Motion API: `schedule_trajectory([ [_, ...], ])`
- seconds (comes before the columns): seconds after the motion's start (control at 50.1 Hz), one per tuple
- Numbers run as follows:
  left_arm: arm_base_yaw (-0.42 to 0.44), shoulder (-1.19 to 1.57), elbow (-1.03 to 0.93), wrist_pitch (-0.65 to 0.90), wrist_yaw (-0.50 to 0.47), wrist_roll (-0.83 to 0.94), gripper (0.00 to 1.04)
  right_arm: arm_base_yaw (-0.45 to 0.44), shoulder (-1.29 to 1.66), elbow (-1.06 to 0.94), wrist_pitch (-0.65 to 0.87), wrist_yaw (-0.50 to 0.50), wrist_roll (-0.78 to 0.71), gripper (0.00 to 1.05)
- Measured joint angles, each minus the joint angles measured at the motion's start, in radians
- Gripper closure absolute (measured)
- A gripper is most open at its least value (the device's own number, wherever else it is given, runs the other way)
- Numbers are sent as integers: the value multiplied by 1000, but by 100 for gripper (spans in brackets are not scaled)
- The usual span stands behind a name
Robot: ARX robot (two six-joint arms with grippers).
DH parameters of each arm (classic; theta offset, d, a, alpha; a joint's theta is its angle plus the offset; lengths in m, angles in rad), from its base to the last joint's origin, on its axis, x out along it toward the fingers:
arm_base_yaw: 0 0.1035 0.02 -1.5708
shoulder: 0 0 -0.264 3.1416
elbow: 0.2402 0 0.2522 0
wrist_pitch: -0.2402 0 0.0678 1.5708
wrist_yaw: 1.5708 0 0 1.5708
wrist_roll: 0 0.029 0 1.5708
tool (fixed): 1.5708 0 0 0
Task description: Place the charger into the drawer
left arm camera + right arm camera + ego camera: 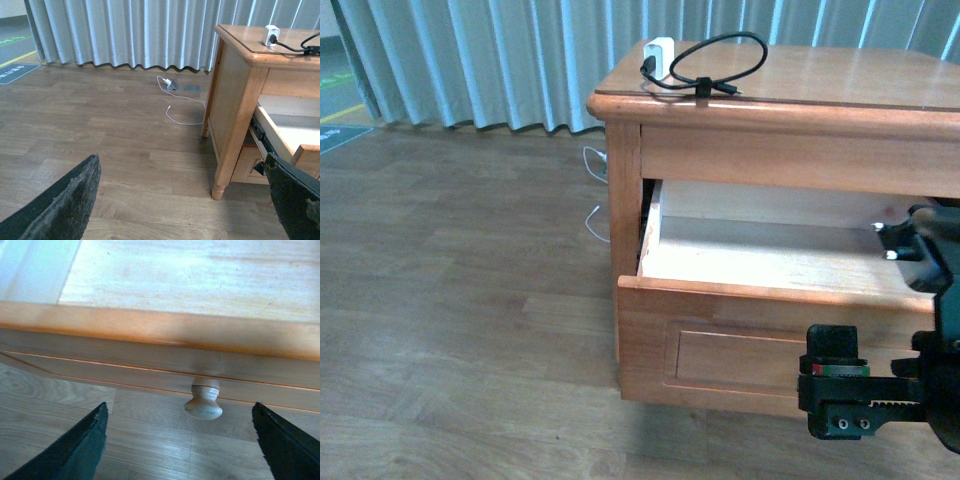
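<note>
The charger (661, 55), a white cube with a black cable loop (725, 62), lies on the wooden cabinet top (840, 80) near its front left corner. It also shows in the left wrist view (271, 35). The upper drawer (740, 340) is pulled out and its light inside is bare. My right gripper (842, 400) is open in front of the drawer front, its fingers wide either side of the round knob (203, 402) without touching it. My left gripper (182, 210) is open and empty, low over the floor to the left of the cabinet.
Thin white cables (182, 107) lie on the wood floor by the cabinet's left side. A pale curtain (470, 60) hangs behind. The cabinet's front left leg (222, 170) stands close to my left gripper. The wood floor (450, 300) stretches to the left.
</note>
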Motion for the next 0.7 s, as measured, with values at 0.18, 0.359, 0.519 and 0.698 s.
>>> schedule_trajectory([
  [0.18, 0, 0, 0, 0, 0, 0, 6, -71, -296, -4, -186, -39, -24, 8],
  [0.359, 0, 0, 0, 0, 0, 0, 6, -134, -507, -3, -320, -77, -61, 8],
  [0.519, 0, 0, 0, 0, 0, 0, 6, -196, -679, -10, -423, -135, -88, 8],
  [0.698, 0, 0, 0, 0, 0, 0, 6, -293, -891, -44, -579, -228, -109, 8],
])
